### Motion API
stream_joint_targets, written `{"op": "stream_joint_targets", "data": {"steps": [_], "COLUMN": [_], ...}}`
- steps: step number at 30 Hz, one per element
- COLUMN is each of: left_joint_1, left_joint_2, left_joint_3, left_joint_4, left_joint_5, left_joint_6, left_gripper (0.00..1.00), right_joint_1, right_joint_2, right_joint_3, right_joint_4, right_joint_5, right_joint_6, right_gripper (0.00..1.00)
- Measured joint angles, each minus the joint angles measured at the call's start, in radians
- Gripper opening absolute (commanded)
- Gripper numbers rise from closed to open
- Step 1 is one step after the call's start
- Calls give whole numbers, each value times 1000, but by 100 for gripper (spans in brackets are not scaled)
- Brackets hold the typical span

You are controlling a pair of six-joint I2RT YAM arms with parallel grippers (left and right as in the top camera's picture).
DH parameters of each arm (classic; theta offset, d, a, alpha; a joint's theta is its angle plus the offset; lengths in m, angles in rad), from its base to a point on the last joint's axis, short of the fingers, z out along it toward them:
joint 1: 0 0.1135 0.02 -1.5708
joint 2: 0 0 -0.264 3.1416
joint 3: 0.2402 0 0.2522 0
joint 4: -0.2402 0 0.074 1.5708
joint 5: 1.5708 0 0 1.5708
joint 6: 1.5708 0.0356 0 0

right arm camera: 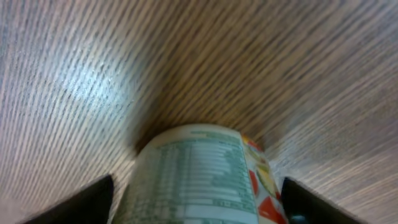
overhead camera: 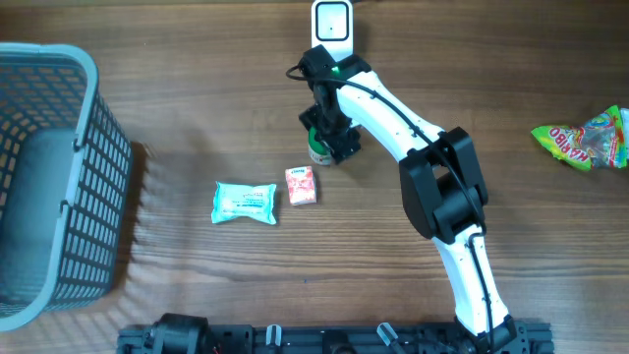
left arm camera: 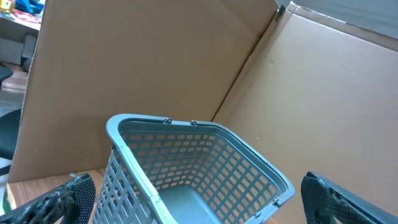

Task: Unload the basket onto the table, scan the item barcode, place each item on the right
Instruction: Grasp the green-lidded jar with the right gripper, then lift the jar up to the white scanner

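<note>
Close under the right wrist camera sits a can (right arm camera: 193, 174), the printed table on its label facing sideways and a red and yellow patch along its right side. It stands between the fingers (right arm camera: 87, 199) of the right gripper (right arm camera: 198, 180), which are held wide on either side of it, with slivers of wood showing in between. I see no squeeze on it.

From overhead, the can (overhead camera: 317, 153) is on the table (overhead camera: 197, 98) near the far middle, mostly hidden under the right gripper (overhead camera: 329, 138). A white scanner (overhead camera: 332, 22) lies just beyond it at the far edge. A small pink box (overhead camera: 301, 185) and a pale green packet (overhead camera: 244, 203) lie nearby, towards the front. A sweets bag (overhead camera: 585, 138) lies well apart on the right.

The left gripper (left arm camera: 196, 186) has its fingers spread wide and empty facing a grey basket (left arm camera: 186, 122).
</note>
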Motion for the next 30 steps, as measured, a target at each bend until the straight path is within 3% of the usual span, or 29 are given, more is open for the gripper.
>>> {"op": "stream_joint_targets", "data": {"steps": [3, 10, 16, 23, 30], "left_joint_1": [0, 0, 0, 0, 0], "left_joint_2": [0, 0, 0, 0, 0], "left_joint_3": [0, 0, 0, 0, 0], "left_joint_4": [0, 0, 0, 0, 0], "left_joint_5": [0, 0, 0, 0, 0], "left_joint_6": [0, 0, 0, 0, 0], "left_gripper": [100, 100, 100, 100, 100], "right_joint_1": [0, -5, -77, -262, -273], "right_joint_2": [0, 0, 0, -43, -86], "right_joint_3": [0, 0, 0, -2, -4], "right_joint_4": [-4, -42, -223, -473, -475], "right_joint_5": [1, -34, -179, -403, -518], "right_joint_6": [-11, -188, -444, -832, -1015], "right_gripper": [56, 40, 40, 42, 42]}}
